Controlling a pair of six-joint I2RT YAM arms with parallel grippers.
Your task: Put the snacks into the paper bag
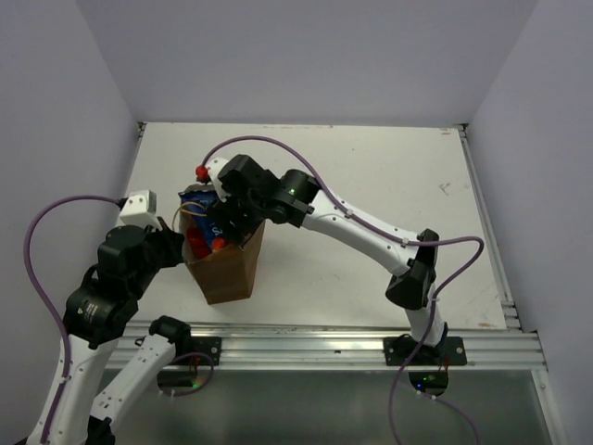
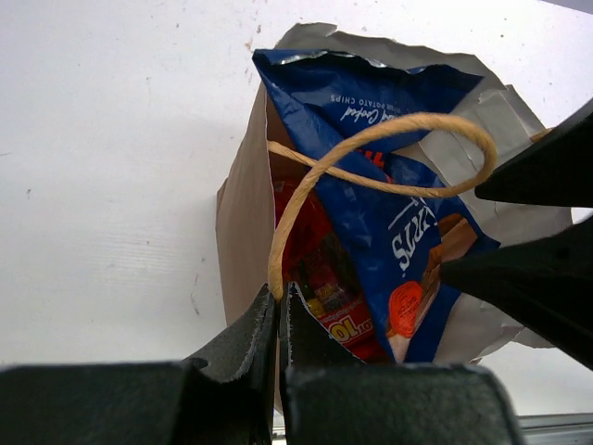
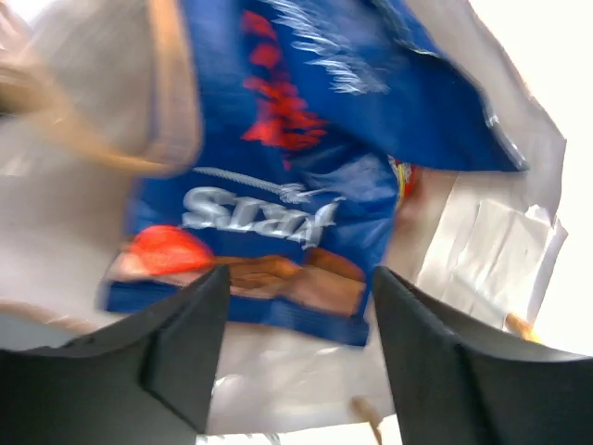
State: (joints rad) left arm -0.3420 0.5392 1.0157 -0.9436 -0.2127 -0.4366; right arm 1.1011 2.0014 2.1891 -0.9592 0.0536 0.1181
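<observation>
Left claw [image 2: 283, 298] pinches the paper bag [image 2: 241, 218] rim; right claw [image 3: 298, 278] is spread over the blue bag [image 3: 278, 167] inside it.

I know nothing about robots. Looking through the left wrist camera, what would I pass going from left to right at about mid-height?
Bare white table → side wall of the brown kraft paper bag → red snack packet inside it → shiny blue chip bag → black fingers of the right gripper.

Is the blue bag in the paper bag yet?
Partly in: the blue bag stands in the open paper bag, its top poking out.
</observation>
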